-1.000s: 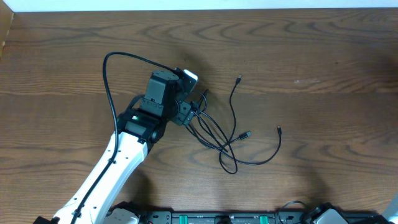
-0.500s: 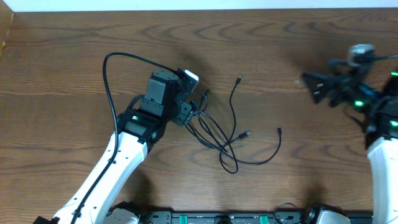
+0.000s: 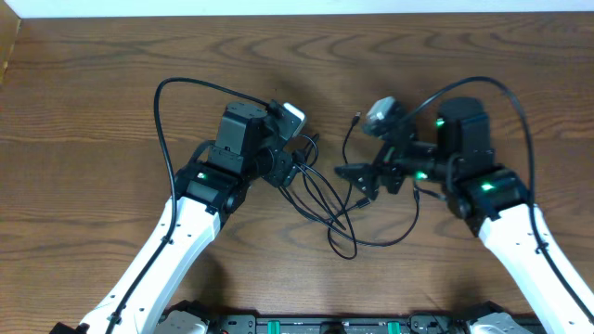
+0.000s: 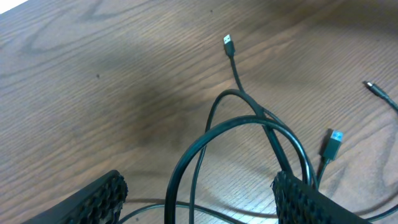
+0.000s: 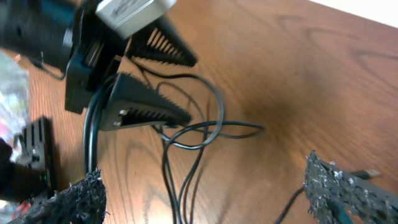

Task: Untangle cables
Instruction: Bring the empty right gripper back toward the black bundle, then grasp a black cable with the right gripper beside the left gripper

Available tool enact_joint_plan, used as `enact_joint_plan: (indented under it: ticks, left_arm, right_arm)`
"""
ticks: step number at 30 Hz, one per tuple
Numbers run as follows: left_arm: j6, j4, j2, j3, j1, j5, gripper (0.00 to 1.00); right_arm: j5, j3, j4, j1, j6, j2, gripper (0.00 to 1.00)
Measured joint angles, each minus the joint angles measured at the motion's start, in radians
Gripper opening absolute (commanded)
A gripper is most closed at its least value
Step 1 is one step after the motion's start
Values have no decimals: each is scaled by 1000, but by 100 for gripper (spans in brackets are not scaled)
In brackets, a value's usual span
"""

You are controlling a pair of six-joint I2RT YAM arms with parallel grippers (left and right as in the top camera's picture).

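Note:
The cables (image 3: 380,244) are thin black cords looped together on the wooden table, between the two arms. My left gripper (image 3: 302,160) is open at the left end of the bundle. In the left wrist view its fingers (image 4: 199,199) straddle two cable loops (image 4: 249,121) without pinching them. My right gripper (image 3: 356,182) is open and empty over the bundle's right side. In the right wrist view its fingers (image 5: 214,196) hang above the cords (image 5: 186,140), facing the left gripper (image 5: 146,81). No white cord shows.
Loose plug ends lie at the far side (image 3: 357,118) and at the right (image 3: 416,194). The left wrist view shows a USB plug (image 4: 229,43) and a blue-tipped plug (image 4: 333,143). Thick black arm cables arch over each arm (image 3: 162,102).
The right arm has come in from the right edge and now hovers over the bundle's right side. The left gripper has shifted slightly, nudging the loops.

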Motion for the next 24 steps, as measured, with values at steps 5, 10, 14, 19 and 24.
enact_joint_plan:
  ticks: [5,10,14,19,24]
  left_arm:
    - [0,10,0,0,0,5,75]
    - [0,27,0,0,0,5,75]
    - [0,23,0,0,0,-13,75]
    - [0,9,0,0,0,-99,73]
    - [0,1,0,0,0,-175,73]
  right_arm:
    - [53,0,-2,92,-5,42,99]
    - [64,0,-2,164,-8,109,99]
    - [82,0,20,199,-8,129,99]
    - [139,0,61,178,-2,125,99]
    - [160,0,92,134,12,95,99]
